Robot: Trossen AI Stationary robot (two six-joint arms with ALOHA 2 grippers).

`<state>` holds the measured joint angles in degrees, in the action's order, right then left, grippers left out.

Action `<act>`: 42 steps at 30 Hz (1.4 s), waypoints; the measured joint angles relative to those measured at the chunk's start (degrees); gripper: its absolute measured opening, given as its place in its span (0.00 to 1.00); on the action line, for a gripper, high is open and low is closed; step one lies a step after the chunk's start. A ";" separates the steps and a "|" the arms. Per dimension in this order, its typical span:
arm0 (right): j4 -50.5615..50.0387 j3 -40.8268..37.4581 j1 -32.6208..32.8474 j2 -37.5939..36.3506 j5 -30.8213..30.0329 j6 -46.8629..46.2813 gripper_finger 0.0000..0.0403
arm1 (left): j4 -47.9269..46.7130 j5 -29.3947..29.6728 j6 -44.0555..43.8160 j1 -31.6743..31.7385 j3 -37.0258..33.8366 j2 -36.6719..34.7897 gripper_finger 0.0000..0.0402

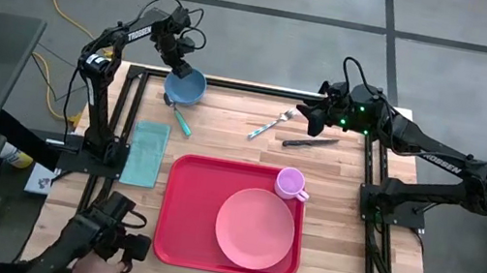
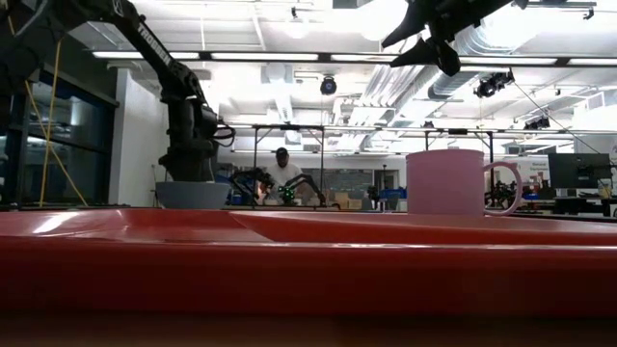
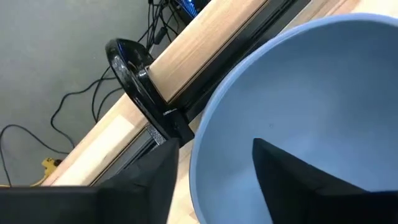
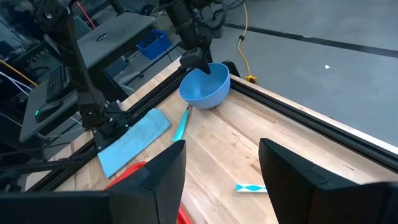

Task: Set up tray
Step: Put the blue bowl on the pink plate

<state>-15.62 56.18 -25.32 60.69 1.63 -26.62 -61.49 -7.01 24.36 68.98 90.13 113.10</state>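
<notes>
The red tray (image 1: 177,234) lies at the table's near middle and fills the bottom of the low view (image 2: 308,260). On it rest a round pink plate (image 1: 255,227) and a pink cup (image 1: 289,182) (image 2: 445,183). A blue bowl (image 1: 187,88) (image 4: 205,87) stands at the far left. My left gripper (image 1: 179,66) is open, with one finger inside the bowl (image 3: 311,180) and one outside its far rim (image 3: 143,186). My right gripper (image 1: 310,118) (image 4: 221,180) hangs open in the air over the far right of the table.
A fork (image 1: 270,124) and a knife (image 1: 311,142) lie on the wood beyond the tray. A teal-handled utensil (image 1: 180,120) lies near the bowl, and a teal cloth (image 1: 148,153) lies left of the tray. A person's hand with a black device (image 1: 110,233) is at the near left corner.
</notes>
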 joint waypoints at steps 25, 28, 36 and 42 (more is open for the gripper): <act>0.00 0.00 0.00 0.00 -2.06 -0.10 0.45 | -5.09 -1.84 7.02 0.00 0.00 0.00 0.04; -0.02 0.00 -0.02 0.00 -2.16 0.02 0.45 | -4.65 -6.64 7.38 -0.01 0.00 -0.19 0.04; -1.29 0.00 -0.02 -0.02 -2.14 1.07 0.45 | -2.95 -15.79 6.92 -0.03 0.00 -4.81 0.04; -2.38 0.00 -0.02 -0.02 -2.58 1.80 0.45 | -4.01 -18.45 6.90 -1.49 0.00 -11.99 0.04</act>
<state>-18.00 56.18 -25.34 60.66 -0.95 -24.83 -65.50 -25.45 31.27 67.49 90.13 101.11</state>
